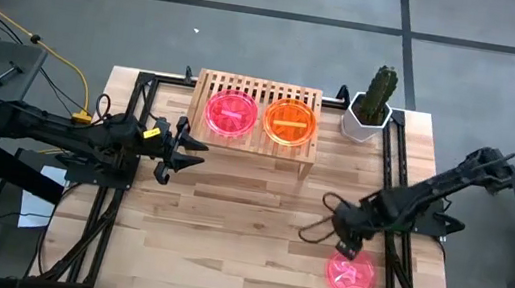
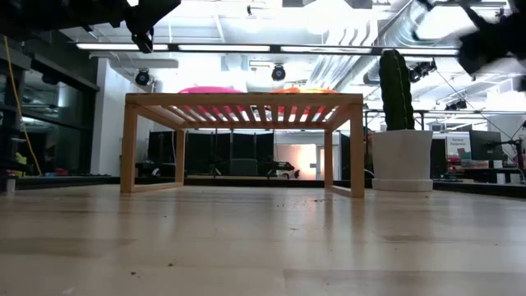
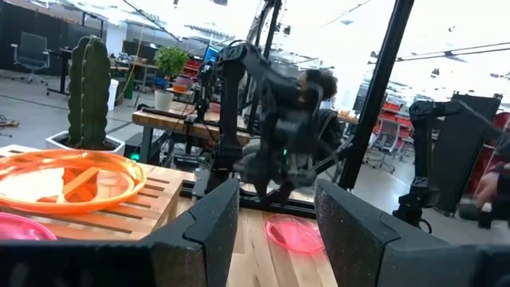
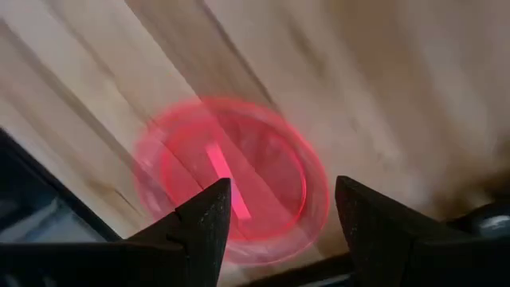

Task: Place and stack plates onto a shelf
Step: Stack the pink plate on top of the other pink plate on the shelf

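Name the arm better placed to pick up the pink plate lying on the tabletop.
Right. Its open hand hovers just above the pink plate; the left hand waits open beside the shelf.

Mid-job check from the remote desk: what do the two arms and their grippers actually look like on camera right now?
Both arms are dark, near-black jointed links. The left gripper has a yellow tag near its wrist; in its wrist view its fingers are broad, matte black and finely textured. The right gripper trails a looping black cable; its fingers end in pointed dark tips.
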Controlling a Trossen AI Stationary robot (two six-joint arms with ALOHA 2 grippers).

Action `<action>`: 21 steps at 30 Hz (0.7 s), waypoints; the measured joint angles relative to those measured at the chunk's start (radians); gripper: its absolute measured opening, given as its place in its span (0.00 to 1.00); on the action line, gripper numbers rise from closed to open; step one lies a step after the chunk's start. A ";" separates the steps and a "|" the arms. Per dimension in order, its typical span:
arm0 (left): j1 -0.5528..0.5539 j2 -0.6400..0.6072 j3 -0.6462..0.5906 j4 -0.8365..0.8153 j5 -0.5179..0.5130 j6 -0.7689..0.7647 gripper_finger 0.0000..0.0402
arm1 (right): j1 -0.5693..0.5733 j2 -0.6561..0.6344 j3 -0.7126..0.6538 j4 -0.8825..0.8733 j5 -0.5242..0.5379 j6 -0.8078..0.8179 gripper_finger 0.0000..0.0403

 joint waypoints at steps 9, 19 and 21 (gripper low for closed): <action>0.000 0.000 0.000 0.000 0.000 0.003 0.39 | 0.025 0.000 -0.238 0.139 -0.008 0.054 0.52; 0.000 0.000 0.000 -0.004 0.000 0.010 0.39 | 0.026 0.000 -0.337 0.406 -0.070 0.079 0.52; 0.000 0.000 0.000 -0.005 0.000 0.010 0.39 | 0.027 -0.001 -0.344 0.411 -0.070 0.097 0.52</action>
